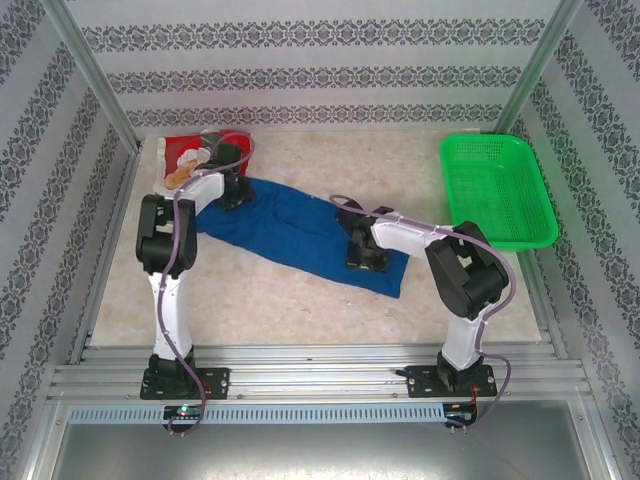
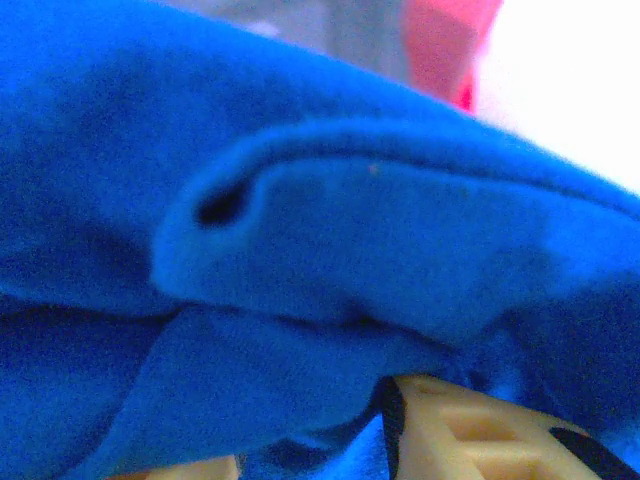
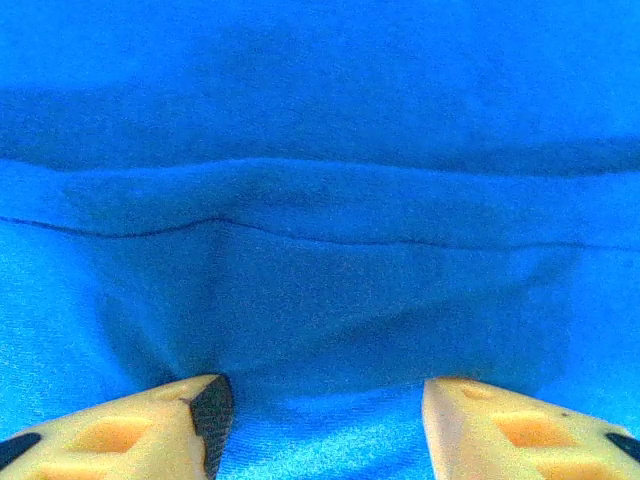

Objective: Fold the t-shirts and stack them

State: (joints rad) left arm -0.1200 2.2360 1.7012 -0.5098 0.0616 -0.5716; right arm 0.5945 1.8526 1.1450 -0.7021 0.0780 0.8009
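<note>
The red shirt lies folded in the far left corner of the table. Near it, the left gripper is down on the left end of the blue shirt. Blue cloth is heaped over its fingers, so I cannot tell if it is squeezing. The blue shirt stretches across the middle. The right gripper rests on its right end, fingers spread apart. The green basket sits far right.

**What I cannot see well**

Folds of the blue t-shirt cover most of my left fingers; whether they pinch it, I cannot tell. The bottom edge cuts my right fingers. My left arm half hides the red t-shirt.
</note>
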